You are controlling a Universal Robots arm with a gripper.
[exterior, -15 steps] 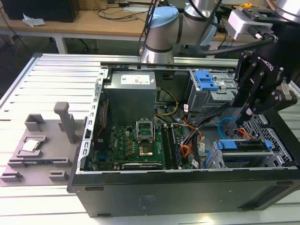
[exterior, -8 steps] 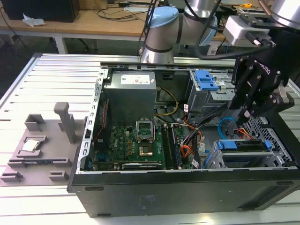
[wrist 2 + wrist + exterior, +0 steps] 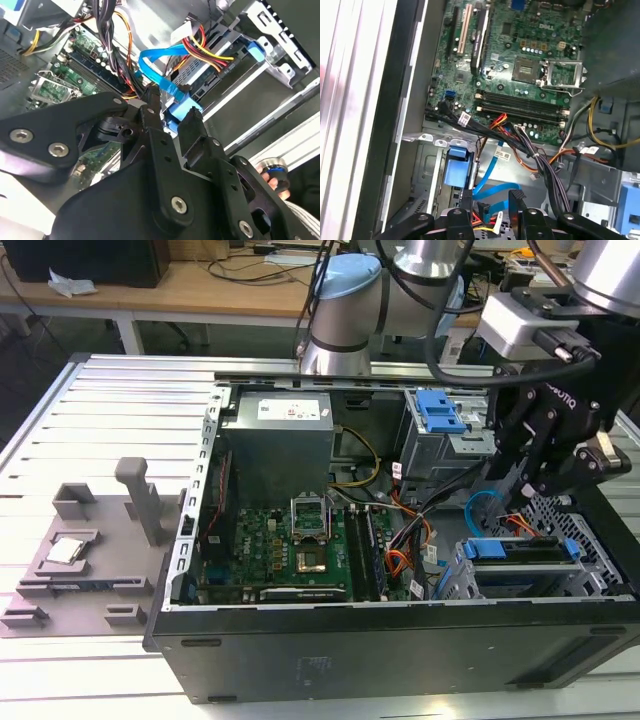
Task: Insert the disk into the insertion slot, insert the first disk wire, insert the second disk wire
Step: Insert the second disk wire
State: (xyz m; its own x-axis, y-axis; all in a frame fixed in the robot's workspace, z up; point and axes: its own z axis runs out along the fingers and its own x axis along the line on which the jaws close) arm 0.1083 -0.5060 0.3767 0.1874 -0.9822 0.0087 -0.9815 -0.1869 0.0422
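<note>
Inside the computer case [image 3: 400,640], the disk [image 3: 520,548] sits seated in its grey insertion slot [image 3: 590,575]. My gripper [image 3: 172,107], fingers [image 3: 192,125] apart, straddles the light-blue second disk wire [image 3: 160,75] near its plug, positioned for plugging at the disk's rear.

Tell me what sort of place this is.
Probably a robotics lab or test workshop: an open computer case sits on a slotted aluminium table, a robot arm reaches into it, and cluttered wooden workbenches stand behind.
</note>
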